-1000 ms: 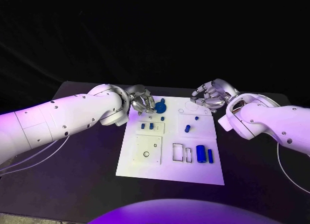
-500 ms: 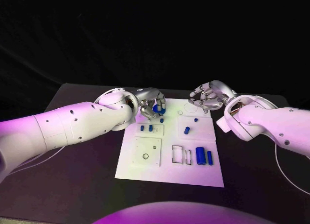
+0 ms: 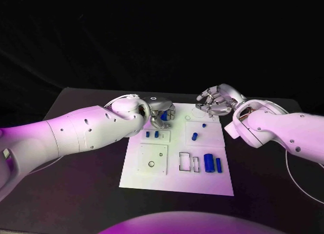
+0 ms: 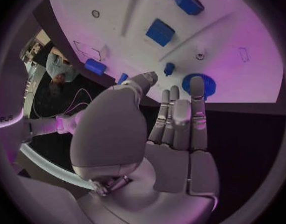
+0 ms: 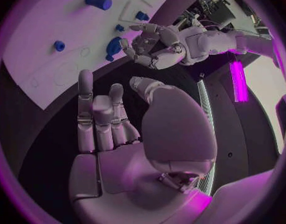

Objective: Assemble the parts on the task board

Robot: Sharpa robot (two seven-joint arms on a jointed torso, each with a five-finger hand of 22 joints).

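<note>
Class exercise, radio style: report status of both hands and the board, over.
Left hand open over the round blue part, not gripping. Right hand open, off the task board. Nothing in the way.

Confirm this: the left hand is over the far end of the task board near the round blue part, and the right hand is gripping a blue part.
Wrong on the right hand: the right wrist view shows its fingers apart with nothing in them. The rest holds: the left hand is over the far end of the task board, by the round blue part.
</note>
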